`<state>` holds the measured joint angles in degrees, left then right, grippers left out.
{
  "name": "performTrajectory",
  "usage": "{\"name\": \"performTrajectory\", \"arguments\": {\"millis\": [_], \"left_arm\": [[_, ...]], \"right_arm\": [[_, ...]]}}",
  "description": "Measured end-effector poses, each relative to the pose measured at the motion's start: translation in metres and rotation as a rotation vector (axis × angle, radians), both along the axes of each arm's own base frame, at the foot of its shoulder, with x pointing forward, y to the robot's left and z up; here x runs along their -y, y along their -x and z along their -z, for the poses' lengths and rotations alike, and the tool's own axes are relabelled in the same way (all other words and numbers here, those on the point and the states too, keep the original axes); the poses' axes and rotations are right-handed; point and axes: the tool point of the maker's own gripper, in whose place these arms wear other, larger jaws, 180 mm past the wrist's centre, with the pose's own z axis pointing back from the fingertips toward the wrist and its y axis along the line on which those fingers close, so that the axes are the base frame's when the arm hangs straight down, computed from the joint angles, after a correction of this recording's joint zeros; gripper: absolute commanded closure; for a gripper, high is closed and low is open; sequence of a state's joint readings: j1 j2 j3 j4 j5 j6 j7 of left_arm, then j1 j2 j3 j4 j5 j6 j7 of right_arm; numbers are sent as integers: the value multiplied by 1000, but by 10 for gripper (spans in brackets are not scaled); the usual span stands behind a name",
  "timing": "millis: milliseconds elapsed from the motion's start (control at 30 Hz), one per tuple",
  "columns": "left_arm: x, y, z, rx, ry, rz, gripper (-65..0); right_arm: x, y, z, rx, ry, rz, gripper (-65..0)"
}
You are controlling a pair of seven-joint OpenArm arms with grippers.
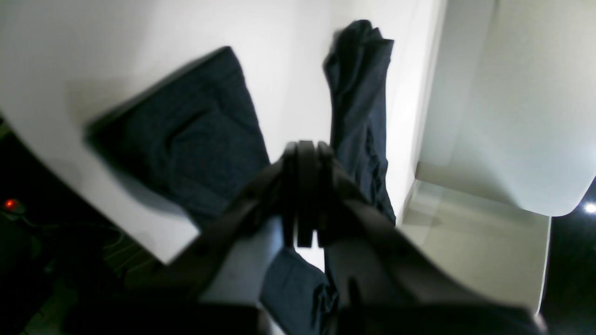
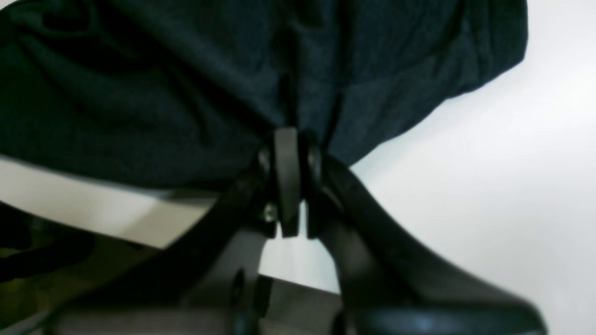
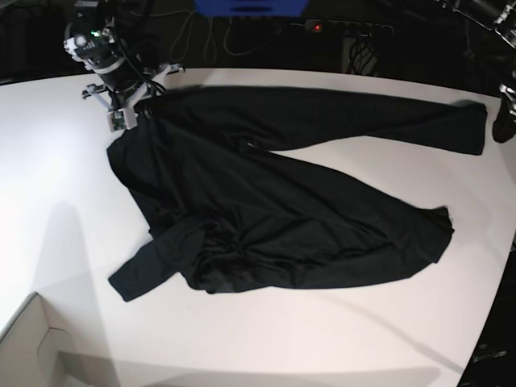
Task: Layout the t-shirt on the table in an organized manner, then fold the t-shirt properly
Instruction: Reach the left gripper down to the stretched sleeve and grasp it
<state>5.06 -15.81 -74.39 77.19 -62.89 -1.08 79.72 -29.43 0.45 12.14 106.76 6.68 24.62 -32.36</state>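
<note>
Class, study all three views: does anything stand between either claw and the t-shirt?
Nothing visible does. The right claw is shut directly on the t-shirt, and the left claw is closed and empty, high over the table.

Black curved jaws, silver screws

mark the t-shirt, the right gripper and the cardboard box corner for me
t-shirt [image 3: 306, 218]: base view, on the middle of the spread black cloth.
right gripper [image 2: 287, 139]: right wrist view, at the closed fingertips pinching the cloth.
cardboard box corner [image 3: 36, 343]: base view, on the pale flap at lower left.
</note>
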Motion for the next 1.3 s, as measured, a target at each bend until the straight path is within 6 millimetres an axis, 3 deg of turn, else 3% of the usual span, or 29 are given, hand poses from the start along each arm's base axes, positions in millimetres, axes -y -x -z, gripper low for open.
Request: {"name": "performTrajectory", "arguments": {"millis": [100, 200, 300, 400, 500, 633, 867, 1033, 1167, 1300], "left_arm": [[2, 0, 1, 1, 5, 0, -43], [7, -7, -2, 5, -6, 29, -184], [16, -29, -25, 53, -73, 94, -322], [23, -56, -53, 142, -120, 114, -324], [40, -87, -65, 204, -108, 145, -324], [44, -131, -67, 172, -245, 131, -326], [57, -193, -62, 63, -710, 188, -328], [73, -225, -16, -38, -853, 274, -328], [63, -227, 29, -133, -850, 264, -328], [58, -229, 42, -149, -837, 244, -328]], "right_arm": [[0, 0, 0, 0, -2, 2, 0], [-1, 0, 0, 0, -2, 1, 0], [-1, 0, 0, -1, -3, 2, 0], [-1, -1, 0, 4, -3, 1, 0], [-1, 1, 1, -3, -2, 1, 0], [0, 1, 1, -2, -1, 2, 0], [-1, 1, 1, -3, -2, 1, 0], [-1, 0, 1, -5, -2, 0, 0], [1, 1, 2, -12, 3, -3, 0], [0, 2, 2, -13, 1, -1, 0]]}}
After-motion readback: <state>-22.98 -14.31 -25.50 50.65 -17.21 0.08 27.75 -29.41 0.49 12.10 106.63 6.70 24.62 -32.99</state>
